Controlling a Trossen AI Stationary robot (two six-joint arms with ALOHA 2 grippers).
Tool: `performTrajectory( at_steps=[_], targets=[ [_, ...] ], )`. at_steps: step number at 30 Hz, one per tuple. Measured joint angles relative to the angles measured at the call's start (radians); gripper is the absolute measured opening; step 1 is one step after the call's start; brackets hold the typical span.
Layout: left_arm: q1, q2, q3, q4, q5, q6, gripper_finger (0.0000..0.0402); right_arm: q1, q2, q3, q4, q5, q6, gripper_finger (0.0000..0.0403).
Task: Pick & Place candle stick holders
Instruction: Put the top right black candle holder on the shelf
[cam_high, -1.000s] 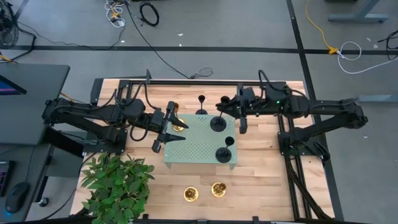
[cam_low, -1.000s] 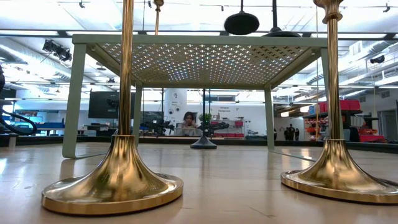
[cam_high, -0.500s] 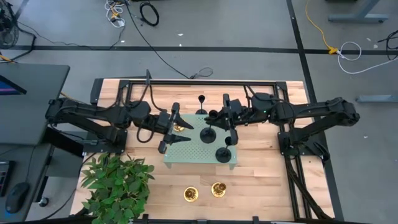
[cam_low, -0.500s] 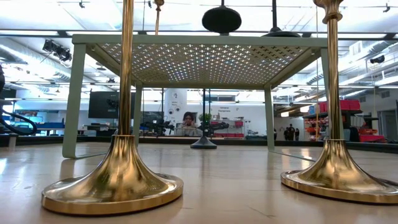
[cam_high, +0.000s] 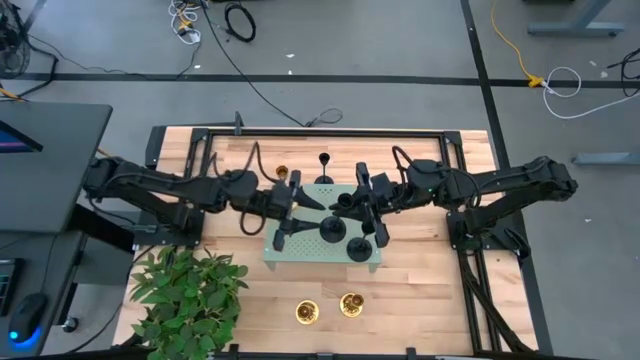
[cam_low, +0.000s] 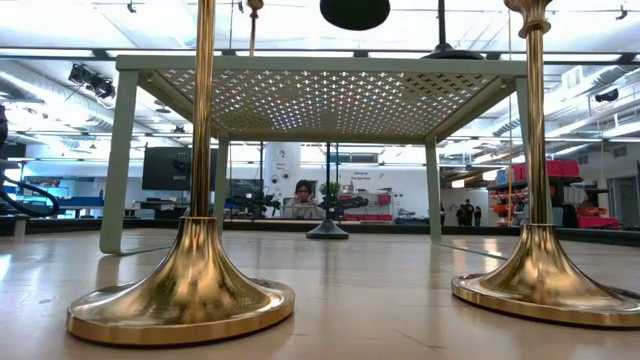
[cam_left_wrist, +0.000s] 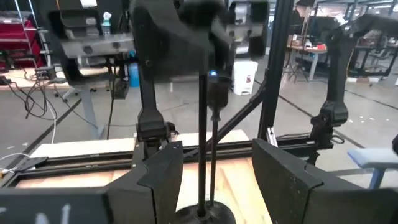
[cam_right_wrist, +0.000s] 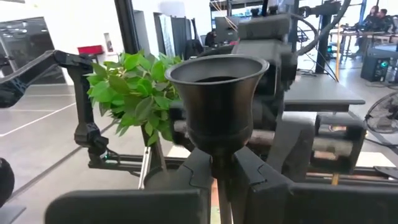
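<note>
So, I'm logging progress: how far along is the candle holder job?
Done: one black holder stands on the green tray. In hand: the right gripper holds a second black holder above the tray. Remaining: a third black holder and three gold holders on the table. The left gripper hangs open nearby.

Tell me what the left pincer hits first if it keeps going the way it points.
Probably the black holder held by the right pincer: its thin stem stands right ahead of the left pincer, in line with the open gap over the tray. Depth is hard to judge, so advance slowly.
</note>
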Motion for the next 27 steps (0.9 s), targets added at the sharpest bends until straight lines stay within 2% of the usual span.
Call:
performTrajectory(
  at_steps=[27],
  targets=[
    [-0.018, 0.109, -0.001, 0.128, -0.002, -0.018, 0.0194, 0.012, 0.075, 0.003, 0.068, -0.011, 0.011, 0.0017]
  ],
)
